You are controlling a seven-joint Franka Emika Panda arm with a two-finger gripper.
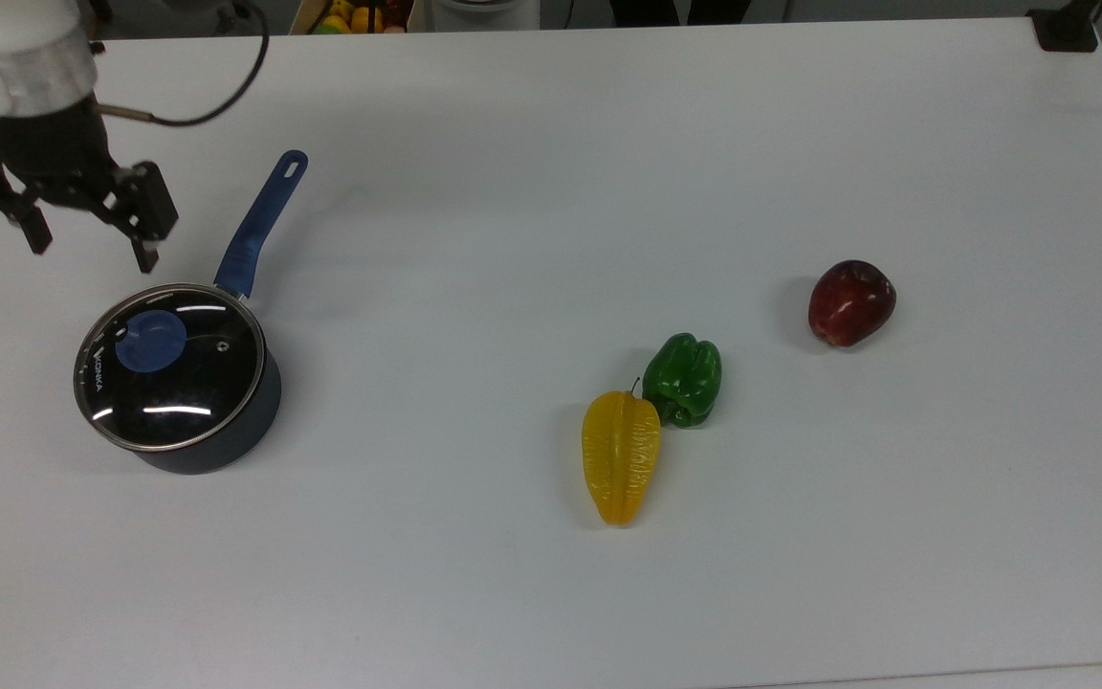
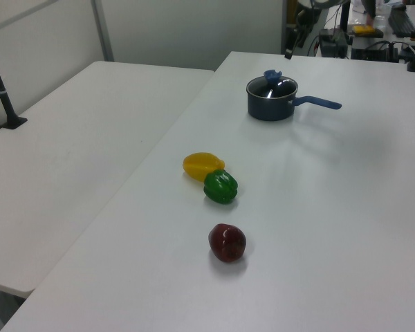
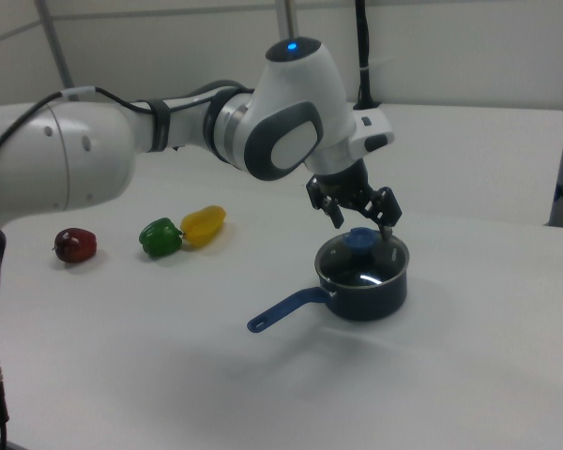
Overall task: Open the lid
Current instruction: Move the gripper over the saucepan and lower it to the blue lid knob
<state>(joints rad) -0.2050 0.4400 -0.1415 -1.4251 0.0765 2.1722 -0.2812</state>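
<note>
A broad white counter (image 1: 551, 593) carries everything here, and the big white Panda arm (image 3: 150, 141) reaches across it in the right view, bending down toward the pan. Its jaws (image 1: 90, 247) stand apart, two dark fingers (image 1: 144, 256) spread wide and pointing down, gripping nothing. In the top view they hover above bare counter just beyond the pan's far rim, toward the top view's upper left of the lid, clear of it and not touching; in the right view the same jaws (image 3: 358, 219) hang just above and slightly behind the blue knob, with a gap between fingertips and knob. The dark saucepan (image 1: 226, 435) sits near the top view's left edge, its long blue handle (image 1: 259, 225) angling up toward the top view's upper right, passing just beside the jaws' nearer finger. The lid (image 1: 168, 366), round clear glass with a thin metal rim, lies seated flat on the saucepan, closed, white lettering along its rim at the top view's left. Well apart, toward the middle of the counter, a yellow starfruit (image 1: 620, 457) lies touching a green bell pepper (image 1: 684, 379), and a dark red apple (image 1: 850, 302) rests alone farther to the top view's right. Smallest, the blue knob (image 1: 150, 341) sits off-centre on the glass as the top view shows it, with a tiny vent hole (image 1: 222, 347) beside it.
</note>
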